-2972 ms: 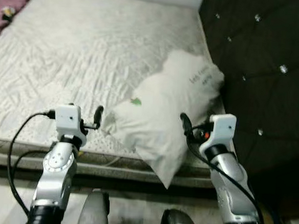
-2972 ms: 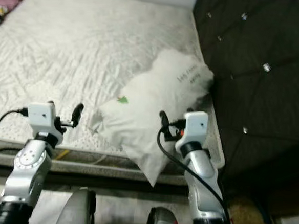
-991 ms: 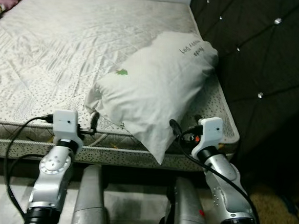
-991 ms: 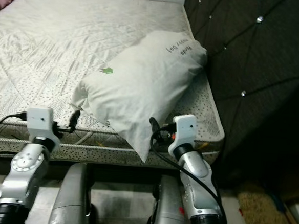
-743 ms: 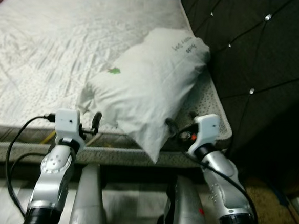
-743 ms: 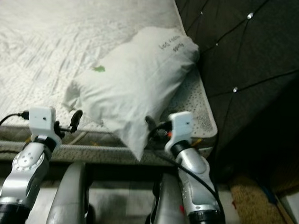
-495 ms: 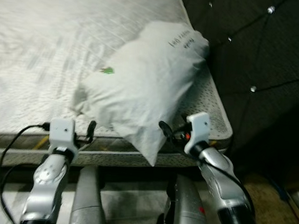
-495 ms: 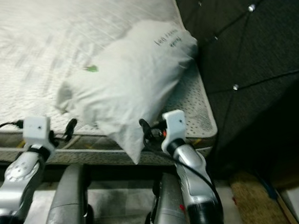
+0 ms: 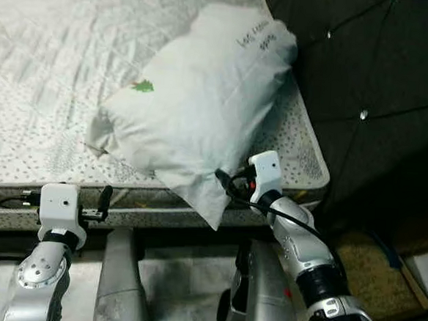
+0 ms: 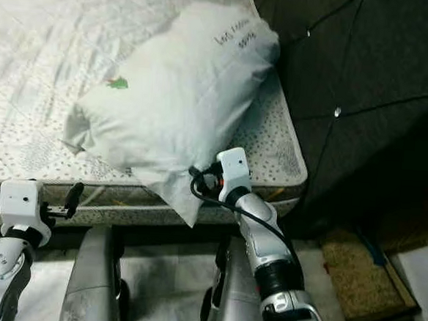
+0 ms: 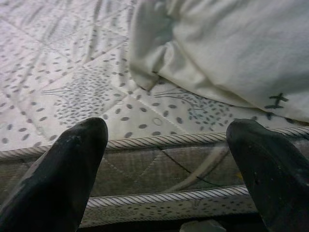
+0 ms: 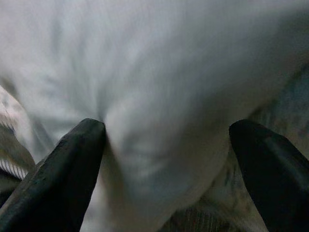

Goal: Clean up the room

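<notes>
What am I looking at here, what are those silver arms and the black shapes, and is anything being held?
This is a humanoid robot tidying a bedroom. Two pictures come from cameras in its head, looking down at its own silver arms. The other two come from cameras on its wrists; the black shapes there are each gripper's two fingers.

Before it is a bare quilted mattress beside a dark tufted headboard. A white pillow lies at the corner, one end hanging over the edge.

The right gripper is at that hanging end, fingers open with the pillow between them; one finger presses the cloth, but nothing is clamped. The left gripper hovers open before the mattress edge, holding nothing.
</notes>
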Robot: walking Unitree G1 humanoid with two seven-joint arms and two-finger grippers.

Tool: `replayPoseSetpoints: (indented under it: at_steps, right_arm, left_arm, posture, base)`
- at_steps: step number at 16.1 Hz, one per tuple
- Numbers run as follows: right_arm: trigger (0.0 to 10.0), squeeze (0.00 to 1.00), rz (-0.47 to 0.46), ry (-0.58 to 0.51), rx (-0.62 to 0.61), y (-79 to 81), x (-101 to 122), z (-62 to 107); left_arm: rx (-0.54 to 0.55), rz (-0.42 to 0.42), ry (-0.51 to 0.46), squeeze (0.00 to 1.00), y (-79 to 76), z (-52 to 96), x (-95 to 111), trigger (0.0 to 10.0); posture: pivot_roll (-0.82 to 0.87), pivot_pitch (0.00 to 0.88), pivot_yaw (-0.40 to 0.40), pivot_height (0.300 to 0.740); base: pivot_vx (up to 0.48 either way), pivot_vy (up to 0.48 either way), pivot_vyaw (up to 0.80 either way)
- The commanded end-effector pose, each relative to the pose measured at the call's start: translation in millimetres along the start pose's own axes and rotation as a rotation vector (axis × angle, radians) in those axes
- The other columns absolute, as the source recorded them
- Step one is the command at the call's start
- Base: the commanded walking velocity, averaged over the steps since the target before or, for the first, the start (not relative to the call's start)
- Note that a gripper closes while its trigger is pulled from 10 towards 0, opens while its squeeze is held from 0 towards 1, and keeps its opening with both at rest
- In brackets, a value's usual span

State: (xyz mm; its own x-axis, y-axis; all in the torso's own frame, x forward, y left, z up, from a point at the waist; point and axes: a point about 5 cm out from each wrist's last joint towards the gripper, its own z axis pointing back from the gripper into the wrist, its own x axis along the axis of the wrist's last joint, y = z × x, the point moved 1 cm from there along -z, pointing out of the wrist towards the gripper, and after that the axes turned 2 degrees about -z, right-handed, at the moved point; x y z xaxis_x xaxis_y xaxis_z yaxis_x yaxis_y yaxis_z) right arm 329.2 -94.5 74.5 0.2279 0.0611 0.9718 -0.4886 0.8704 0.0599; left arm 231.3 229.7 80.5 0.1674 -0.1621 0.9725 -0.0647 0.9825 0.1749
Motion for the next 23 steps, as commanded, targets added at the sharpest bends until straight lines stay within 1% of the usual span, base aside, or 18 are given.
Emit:
replayPoseSetpoints:
  at_steps: [1, 2, 3, 6, 7, 8, 9, 11, 12, 15, 17, 18, 20, 23]
  right_arm:
    - [10.0, 0.0, 0.001, 0.058, 0.008, -1.2, -11.2, 0.2]
    - [10.0, 0.0, 0.015, 0.075, 0.022, 1.6, -14.9, -2.4]
    - [10.0, 0.0, 0.01, 0.084, 0.027, 3.5, -15.4, -4.4]
    - [10.0, 0.0, -0.022, 0.078, 0.066, 13.8, -10.0, -14.8]
    - [10.0, 0.0, -0.032, 0.063, 0.095, 19.7, -4.9, -19.3]
    - [7.4, 0.0, -0.045, 0.051, 0.098, 21.2, -1.9, -21.2]
    - [0.0, 0.0, -0.084, 0.026, 0.097, 23.0, 4.2, -25.0]
    - [0.0, 0.0, -0.183, -0.019, 0.079, 26.4, 18.9, -35.0]
    - [0.0, 0.0, -0.209, -0.026, 0.075, 27.1, 21.7, -36.9]
    - [0.0, 0.0, -0.24, -0.045, 0.058, 25.6, 28.3, -41.8]
    - [0.0, 0.0, -0.254, -0.051, 0.031, 20.5, 31.6, -43.3]
    - [0.0, 0.0, -0.282, -0.056, 0.01, 15.0, 33.4, -43.3]
    - [0.0, 0.0, -0.284, -0.057, -0.007, 8.5, 34.9, -42.9]
    - [0.0, 0.0, -0.236, -0.075, -0.062, -11.4, 46.6, -41.6]
  left_arm:
    - [-0.025, -0.008, -0.01, 0.0, -3.5, 2.3, 5.3, 10.0]
    - [-0.033, -0.016, -0.01, 0.0, -3.9, 2.3, 7.6, 10.0]
    - [-0.028, -0.014, -0.011, 0.0, -3.1, 0.8, 8.9, 10.0]
    - [-0.029, -0.013, -0.009, 0.0, -2.8, 0.6, 10.6, 10.0]
    - [-0.031, -0.014, -0.004, 0.0, -2.9, 0.2, 9.6, 10.0]
    - [-0.033, -0.014, -0.004, 0.0, -3.4, -0.3, 9.6, 10.0]
    - [-0.037, -0.015, -0.004, 0.0, -4.2, -1.5, 9.9, 10.0]
    - [-0.043, -0.018, -0.006, 0.0, -4.9, -4.9, 12.3, 10.0]
    - [-0.043, -0.018, -0.007, 0.0, -4.4, -5.3, 12.9, 10.0]
    - [-0.033, -0.021, -0.01, 0.0, -2.4, -5.6, 14.4, 10.0]
    - [-0.025, -0.019, -0.013, 0.0, -1.9, -7.5, 15.0, 10.0]
    - [-0.018, -0.016, -0.017, 0.0, -1.9, -8.2, 15.3, 10.0]
    - [-0.013, -0.012, -0.018, 0.0, -2.2, -8.7, 15.2, 10.0]
    - [-0.015, -0.005, -0.022, 0.0, -5.3, -11.5, 15.5, 10.0]
  posture:
    - [0.13, 0.229, -0.099, 0.533]
    - [0.13, 0.227, -0.098, 0.523]
    - [0.13, 0.226, -0.097, 0.523]
    - [0.14, 0.211, -0.092, 0.523]
    - [0.14, 0.206, -0.089, 0.523]
    - [0.14, 0.202, -0.088, 0.523]
    - [0.14, 0.198, -0.085, 0.523]
    - [0.15, 0.189, -0.084, 0.523]
    - [0.15, 0.187, -0.084, 0.523]
    - [0.16, 0.178, -0.09, 0.523]
    - [0.15, 0.182, -0.092, 0.523]
    - [0.15, 0.172, -0.098, 0.523]
    - [0.15, 0.167, -0.1, 0.523]
    - [0.14, 0.156, -0.104, 0.523]
  base:
    - [0.0, 0.0, 0.0]
    - [0.0, 0.0, 0.0]
    - [0.0, 0.0, 0.0]
    - [0.0, 0.0, 0.0]
    - [0.0, 0.0, 0.0]
    - [0.0, 0.0, 0.0]
    - [0.0, 0.0, 0.0]
    - [0.0, 0.0, 0.0]
    - [0.0, 0.0, 0.0]
    - [0.0, 0.0, 0.0]
    - [0.0, 0.0, 0.0]
    - [0.0, 0.0, 0.0]
    - [0.0, 0.0, 0.0]
    - [0.0, 0.0, 0.0]
